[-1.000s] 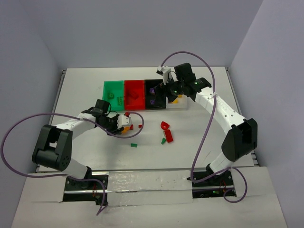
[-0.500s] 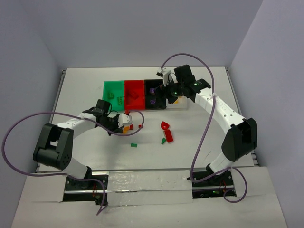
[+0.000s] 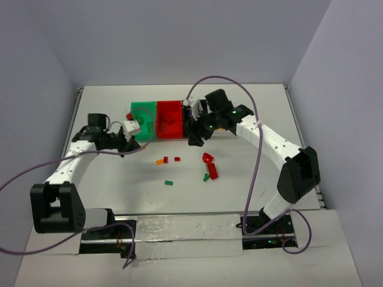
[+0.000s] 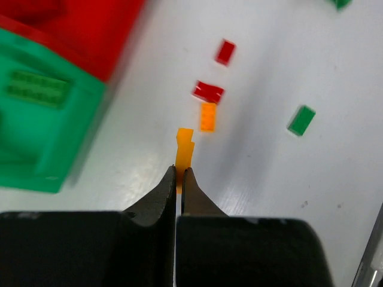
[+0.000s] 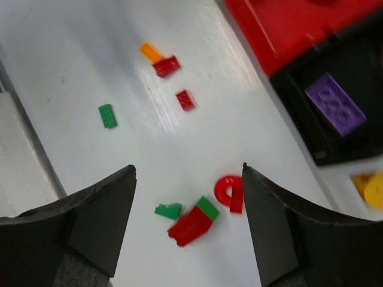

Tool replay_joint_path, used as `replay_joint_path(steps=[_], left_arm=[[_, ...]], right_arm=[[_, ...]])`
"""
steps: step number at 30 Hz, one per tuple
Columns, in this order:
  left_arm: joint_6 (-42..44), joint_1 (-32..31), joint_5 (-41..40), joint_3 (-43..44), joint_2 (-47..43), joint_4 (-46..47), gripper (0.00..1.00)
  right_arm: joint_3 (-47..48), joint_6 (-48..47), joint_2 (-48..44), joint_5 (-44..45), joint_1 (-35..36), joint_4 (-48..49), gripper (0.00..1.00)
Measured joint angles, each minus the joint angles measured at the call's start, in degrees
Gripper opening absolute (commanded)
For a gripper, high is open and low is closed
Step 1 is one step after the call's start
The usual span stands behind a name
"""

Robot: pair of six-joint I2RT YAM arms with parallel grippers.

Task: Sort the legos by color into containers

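The left tool [image 4: 179, 173] is closed tight on a thin orange plastic brick [image 4: 184, 149], gripped edge-on at the fingertips and held above the white worktop [image 3: 108, 179], just beside the front wall of the green plastic bin [image 3: 143, 104]. The red plastic bin [image 3: 169, 103] adjoins that bin on its right. The right tool [image 5: 188, 170] stands wide with nothing between its fingers, near the front edge of the black plastic bin [image 5: 293, 95]. A purple studded plate [image 5: 335, 112] lies flat in that bin, and yellow round pieces [image 5: 372, 188] lie in the clear plastic bin [image 5: 353, 165] next along. Loose bricks lie in front of the row: a small orange brick [image 3: 160, 161] just beside a red brick [image 3: 166, 159], a second red brick [image 3: 177, 159] near them, a green brick [image 3: 169, 183] closer to the arms, and a red arch piece [image 3: 207, 158] beside a red-and-green block [image 3: 212, 171]. The broadest bare worktop runs left of these bricks, toward the left edge.
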Motion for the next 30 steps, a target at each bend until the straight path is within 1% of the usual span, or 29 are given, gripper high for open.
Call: replay_joint_path(steps=[1,5,8,11,15,17,20,23,30], left_arm=[[-0.9,2.3,2.0,1.6,-1.1,-1.1,0.00],[-6.2,10.0,9.4,6.0,-6.4,-3.2,0.00],[-11.8,13.3,13.9,6.3,-10.0,-3.1,0.00],[-19.7,15.4,17.6,6.3,-12.4,-1.5,0.00],[-28.4,16.3,20.8,6.3,-14.2,3.0,0.00],[-31.0,16.3,21.4,6.3,-14.5,4.4,0.00],[-33.2,17.5,19.6,6.3,-14.4,6.2,0.00],[-34.8,17.8,19.2,6.3,-14.3,7.4,0.00],[-37.3,16.8,22.7,6.3,-14.2,7.9,0.00]], right_arm=[[0.8,-0.6,0.8,-0.1,1.8,-0.1,0.71],[5.5,-2.2,6.9,-0.3,9.2,0.7,0.67],[8.8,-2.8,12.2,-0.2,13.3,1.5,0.65],[12.0,-3.0,17.2,-0.1,16.4,1.9,0.63],[17.6,-3.6,24.6,1.2,19.3,1.6,0.62],[21.2,-4.1,28.4,2.3,20.3,0.7,0.62],[25.8,-5.3,32.9,4.2,21.1,-0.5,0.62],[28.1,-6.6,35.4,6.1,21.2,-1.3,0.63],[29.5,-10.4,40.1,10.0,22.8,-3.7,0.65]])
